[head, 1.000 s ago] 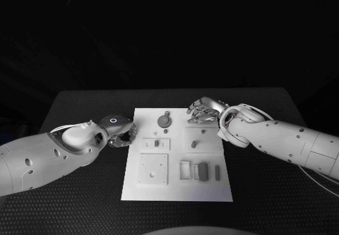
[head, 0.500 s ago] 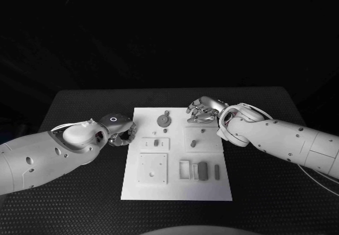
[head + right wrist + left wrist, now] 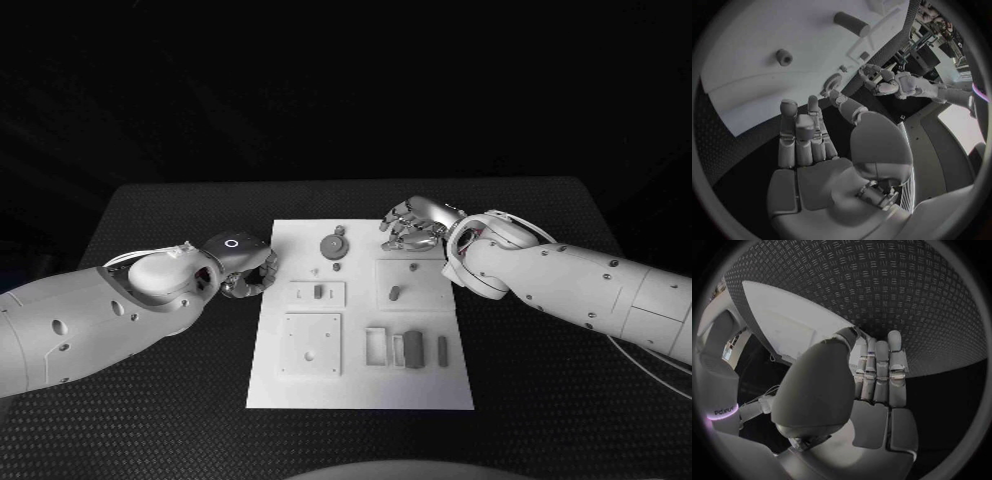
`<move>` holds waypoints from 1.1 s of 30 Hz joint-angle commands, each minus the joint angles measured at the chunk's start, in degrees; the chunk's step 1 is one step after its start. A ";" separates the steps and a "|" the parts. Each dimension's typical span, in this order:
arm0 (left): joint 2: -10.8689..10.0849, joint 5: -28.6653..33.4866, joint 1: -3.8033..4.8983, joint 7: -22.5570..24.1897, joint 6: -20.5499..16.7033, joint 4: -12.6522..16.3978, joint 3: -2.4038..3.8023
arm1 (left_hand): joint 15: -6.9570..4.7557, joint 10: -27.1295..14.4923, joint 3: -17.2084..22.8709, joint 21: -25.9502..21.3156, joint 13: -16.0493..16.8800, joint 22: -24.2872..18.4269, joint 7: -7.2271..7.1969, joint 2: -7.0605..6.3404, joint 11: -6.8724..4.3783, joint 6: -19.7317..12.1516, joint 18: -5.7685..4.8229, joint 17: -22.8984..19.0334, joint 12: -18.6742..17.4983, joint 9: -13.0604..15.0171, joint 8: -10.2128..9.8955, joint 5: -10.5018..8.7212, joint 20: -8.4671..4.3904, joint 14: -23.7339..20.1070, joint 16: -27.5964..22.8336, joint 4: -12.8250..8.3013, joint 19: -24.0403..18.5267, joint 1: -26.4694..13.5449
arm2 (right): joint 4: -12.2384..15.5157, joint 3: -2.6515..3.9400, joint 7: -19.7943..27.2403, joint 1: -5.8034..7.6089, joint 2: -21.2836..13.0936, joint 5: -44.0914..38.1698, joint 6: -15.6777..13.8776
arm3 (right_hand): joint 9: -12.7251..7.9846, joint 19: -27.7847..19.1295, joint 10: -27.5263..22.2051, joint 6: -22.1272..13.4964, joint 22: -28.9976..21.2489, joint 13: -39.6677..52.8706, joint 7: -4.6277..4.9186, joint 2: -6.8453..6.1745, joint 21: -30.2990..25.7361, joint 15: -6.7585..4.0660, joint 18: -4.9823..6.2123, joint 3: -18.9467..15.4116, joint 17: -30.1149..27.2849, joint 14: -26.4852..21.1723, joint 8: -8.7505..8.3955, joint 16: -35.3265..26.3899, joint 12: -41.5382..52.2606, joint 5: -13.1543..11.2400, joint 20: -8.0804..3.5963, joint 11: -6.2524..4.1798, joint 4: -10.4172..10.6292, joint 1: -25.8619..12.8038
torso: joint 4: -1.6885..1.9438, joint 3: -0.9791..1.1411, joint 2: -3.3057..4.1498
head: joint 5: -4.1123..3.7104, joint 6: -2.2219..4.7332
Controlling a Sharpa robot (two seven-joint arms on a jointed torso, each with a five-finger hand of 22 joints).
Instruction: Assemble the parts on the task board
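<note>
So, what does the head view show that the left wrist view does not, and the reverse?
Head view alone: the right hand over the far right corner of the task board, the round grey part, and the dark bar part in its slot. Left wrist view alone: the palm side of the left hand, fingers curled together, holding nothing. Both: the white board, the black table and the left hand.

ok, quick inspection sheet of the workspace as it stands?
Surface: black table, textured.
Job's things: white task board at centre; small grey parts lie on it, a round part near its far edge.
Clutter: nothing seen.
Hands: left hand beside the board's left edge, holding nothing; right hand over the board's far right corner, holding nothing.
Cables: thin cable by the right arm.
Surroundings: dark.
</note>
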 commanded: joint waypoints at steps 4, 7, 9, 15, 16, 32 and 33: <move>0.25 0.16 -0.28 0.56 2.71 0.00 -0.24 | -0.30 0.82 0.21 0.02 0.09 1.21 -0.12 1.71 0.00 0.77 0.90 0.21 -0.41 0.14 0.43 0.22 -0.32 0.47 -0.12 -1.23 0.36 -0.26 | 0.10 0.00 0.54 -0.03 -0.02 -0.03 -0.11 | -0.05 -0.04 -0.06 0.01 1.13 0.07 0.30 0.12 -0.31 -0.04 3.37 0.08 -0.10 -0.23 0.22 -0.16 0.24 0.06 -0.39 0.31 0.35 -0.69 | -0.04 0.04 0.02 | -0.05 0.02; 0.30 0.39 -0.28 0.65 2.36 0.01 -0.23 | -0.34 1.03 0.21 0.08 0.11 1.23 -0.17 1.68 -0.05 0.81 0.90 0.27 -0.57 0.16 0.42 0.21 -0.34 0.60 -0.10 -1.66 0.45 -0.50 | 0.11 0.00 0.55 -0.03 -0.02 -0.03 -0.12 | -0.05 -0.05 -0.06 0.01 1.13 0.08 0.30 0.12 -0.31 -0.04 3.37 0.08 -0.10 -0.23 0.22 -0.17 0.24 0.06 -0.39 0.31 0.35 -0.70 | -0.02 0.06 -0.01 | -0.09 0.03; 0.34 0.42 -0.28 0.68 2.11 0.01 -0.23 | -0.38 1.27 0.26 0.14 0.17 1.23 -0.21 1.69 -0.10 0.91 0.89 0.32 -0.66 0.19 0.44 0.25 -0.38 0.71 -0.09 -1.91 0.54 -0.83 | 0.12 0.00 0.56 -0.03 -0.02 -0.03 -0.13 | -0.05 -0.05 -0.06 0.01 1.13 0.08 0.30 0.12 -0.31 -0.04 3.37 0.08 -0.10 -0.24 0.23 -0.17 0.24 0.06 -0.38 0.31 0.36 -0.71 | -0.02 0.07 -0.01 | -0.11 0.02; 0.53 0.67 -0.28 0.66 2.00 -0.23 -0.23 | -0.55 2.07 0.59 0.39 0.39 1.24 -0.19 1.00 -0.22 1.34 0.87 0.53 -1.07 0.24 0.47 0.29 -0.55 1.14 -0.06 -2.27 0.96 -2.78 | 0.12 0.00 0.56 -0.03 -0.07 -0.02 -0.13 | -0.06 -0.06 -0.07 0.00 1.13 0.08 0.30 0.11 -0.32 -0.04 3.37 0.08 -0.10 -0.24 0.23 -0.17 0.24 0.06 -0.38 0.31 0.37 -0.72 | -0.03 0.08 0.01 | -0.13 0.07; 0.59 0.67 -0.28 0.66 2.16 -0.29 -0.23 | -0.56 2.20 0.66 0.43 0.43 1.24 -0.19 0.80 -0.23 1.40 0.88 0.57 -1.12 0.25 0.47 0.27 -0.58 1.20 -0.05 -2.28 1.01 -3.08 | 0.12 0.00 0.56 -0.03 -0.07 -0.02 -0.14 | -0.06 -0.06 -0.07 0.00 1.13 0.08 0.30 0.11 -0.32 -0.04 3.37 0.08 -0.10 -0.24 0.23 -0.17 0.24 0.06 -0.38 0.31 0.37 -0.73 | -0.03 0.08 0.01 | -0.13 0.07; 0.73 2.81 -0.27 1.25 2.18 -0.02 -0.22 | -0.64 3.72 3.92 0.98 1.12 1.30 0.02 4.50 -0.20 2.23 1.11 1.15 -2.53 0.44 0.58 4.31 -0.71 1.83 -0.24 -1.74 1.41 -6.96 | 0.22 0.00 0.56 -0.03 -0.19 0.02 -0.13 | -0.06 -0.06 -0.07 0.00 1.13 0.08 0.30 0.12 -0.33 -0.04 3.37 0.08 -0.11 -0.25 0.24 -0.18 0.25 0.06 -0.38 0.31 0.41 -0.77 | -0.01 0.06 0.00 | -0.24 0.14; 0.76 2.82 -0.27 1.30 2.28 -0.02 -0.22 | -0.63 3.72 4.06 0.99 1.14 1.31 0.02 4.76 -0.19 2.21 1.11 1.17 -2.59 0.45 0.57 4.38 -0.70 1.81 -0.25 -1.89 1.36 -6.96 | 0.22 0.00 0.57 -0.03 -0.19 0.03 -0.12 | -0.06 -0.06 -0.07 0.00 1.13 0.08 0.30 0.13 -0.33 -0.04 3.37 0.07 -0.11 -0.26 0.24 -0.18 0.25 0.06 -0.38 0.31 0.41 -0.77 | 0.00 0.07 0.00 | -0.23 0.13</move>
